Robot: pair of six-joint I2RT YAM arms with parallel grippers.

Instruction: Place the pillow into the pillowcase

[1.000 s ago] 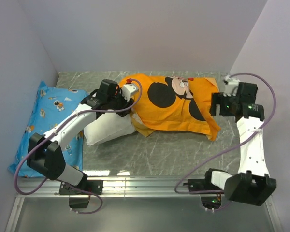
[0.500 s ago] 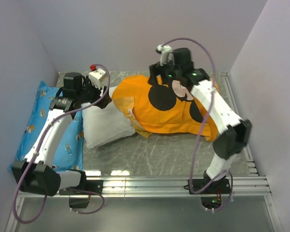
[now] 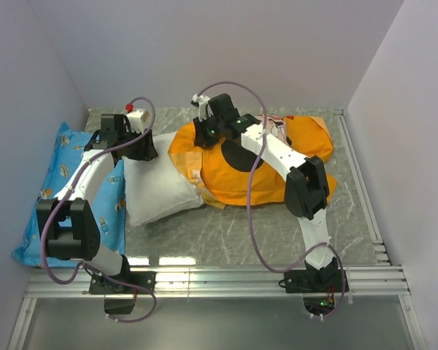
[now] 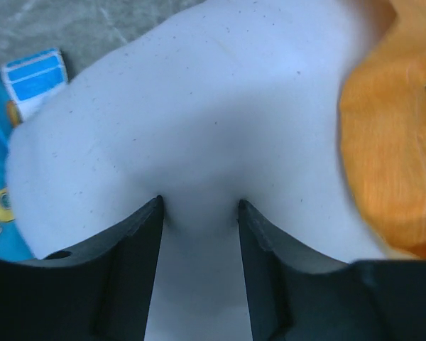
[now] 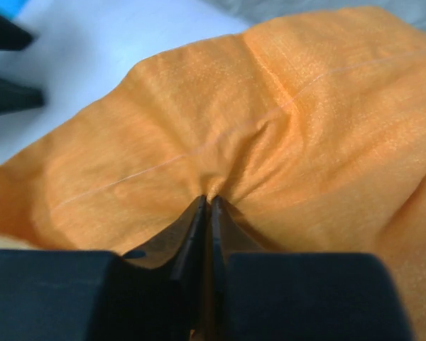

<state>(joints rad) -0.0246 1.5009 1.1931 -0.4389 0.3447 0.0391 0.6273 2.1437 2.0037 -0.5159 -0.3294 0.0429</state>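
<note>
At the near edge a metal rail is carrying both arm bases, and beyond it a grey marbled table is stretching back to pale lilac walls. The left arm is bending up and back over a blue pillow that is lying along the left side. The right arm is folding at its elbow and reaching leftward across the orange pillowcase.

The white pillow is lying mid-table, its right end tucked into the pillowcase's open mouth. The left gripper is closing on the pillow's far left corner between its fingers. The right gripper is pinching a pucker of orange cloth, its fingers nearly meeting, at the pillowcase's far left edge.

In the left wrist view a small blue-and-white label is showing beside the pillow, too blurred to read.
</note>
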